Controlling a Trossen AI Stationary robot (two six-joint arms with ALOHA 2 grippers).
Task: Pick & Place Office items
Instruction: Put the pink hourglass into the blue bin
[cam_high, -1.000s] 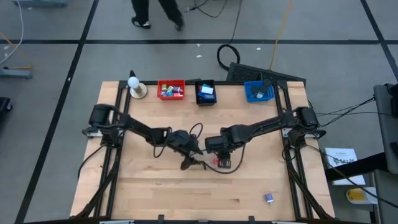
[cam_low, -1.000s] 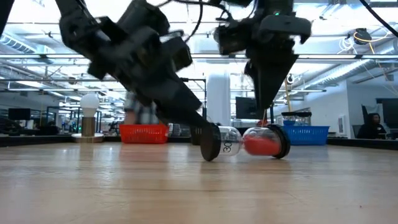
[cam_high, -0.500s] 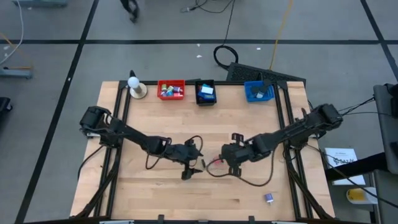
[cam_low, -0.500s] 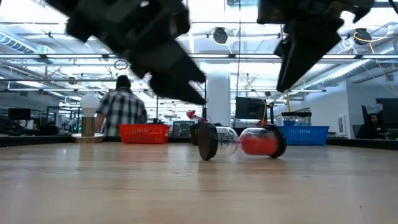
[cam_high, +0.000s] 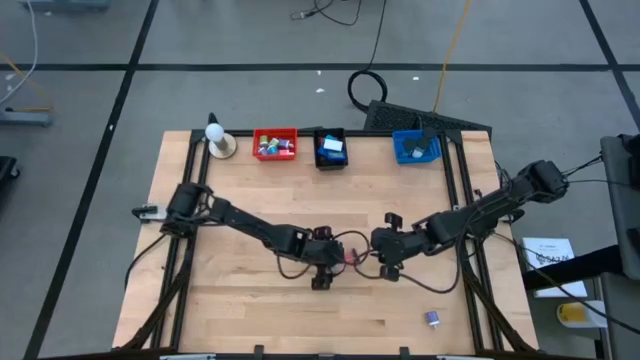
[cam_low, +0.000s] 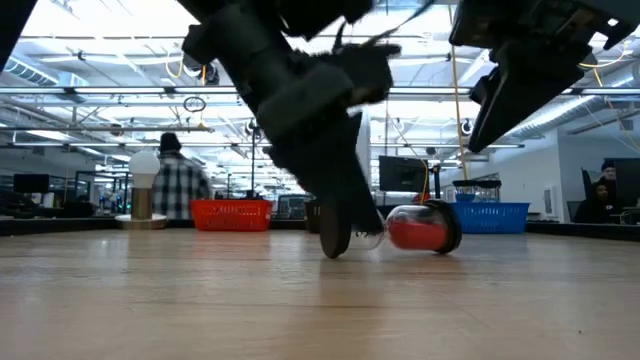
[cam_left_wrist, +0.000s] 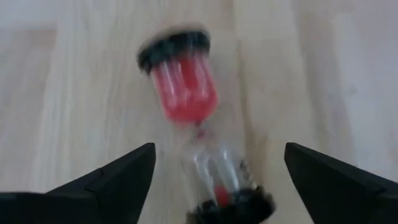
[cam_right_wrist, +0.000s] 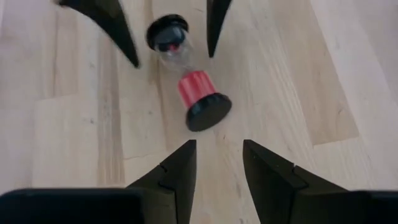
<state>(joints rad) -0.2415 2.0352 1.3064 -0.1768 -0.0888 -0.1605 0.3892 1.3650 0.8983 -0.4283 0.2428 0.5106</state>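
The sand timer (cam_left_wrist: 196, 134) lies on its side mid-table (cam_high: 230, 300); you have just moved the left gripper (cam_left_wrist: 214, 171) in so its wide-spread fingers straddle the timer, ready to grasp. The right gripper (cam_right_wrist: 217, 162), partly open and empty, has backed off beside it.

The surface (cam_high: 250, 300) carries one sand timer (cam_high: 349, 258), one small purple piece (cam_high: 432, 318), three bins: red (cam_high: 274, 144), black (cam_high: 331, 149), blue (cam_high: 416, 147), and one lamp (cam_high: 214, 131).
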